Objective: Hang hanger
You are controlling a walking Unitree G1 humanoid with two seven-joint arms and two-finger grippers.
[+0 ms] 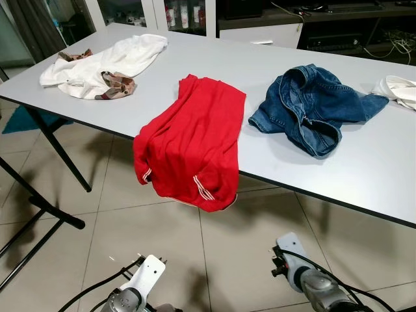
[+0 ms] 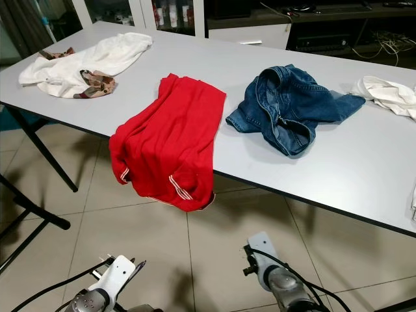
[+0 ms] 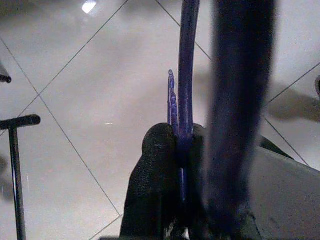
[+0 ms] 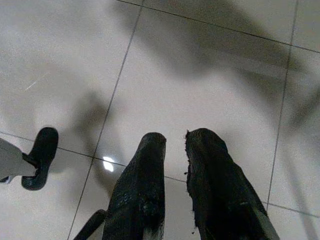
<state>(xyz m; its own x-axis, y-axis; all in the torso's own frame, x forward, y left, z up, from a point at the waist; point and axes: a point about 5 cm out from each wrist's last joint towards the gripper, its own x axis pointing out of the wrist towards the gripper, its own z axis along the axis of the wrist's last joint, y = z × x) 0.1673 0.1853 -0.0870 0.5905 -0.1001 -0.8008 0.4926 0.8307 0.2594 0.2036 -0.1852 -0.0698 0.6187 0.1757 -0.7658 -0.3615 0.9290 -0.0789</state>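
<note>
We're gripping the blue hanger tight in our left gripper, down low over the floor, its long axis running along the fingers. Right gripper is dangling empty, fingers slightly apart.

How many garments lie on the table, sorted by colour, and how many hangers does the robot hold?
White garments: 2, one at the far left, one at the right edge
Red garments: 1, draped over the near edge
Blue denim garments: 1
Blue hangers: 1, in the left gripper
Total: 5
</note>
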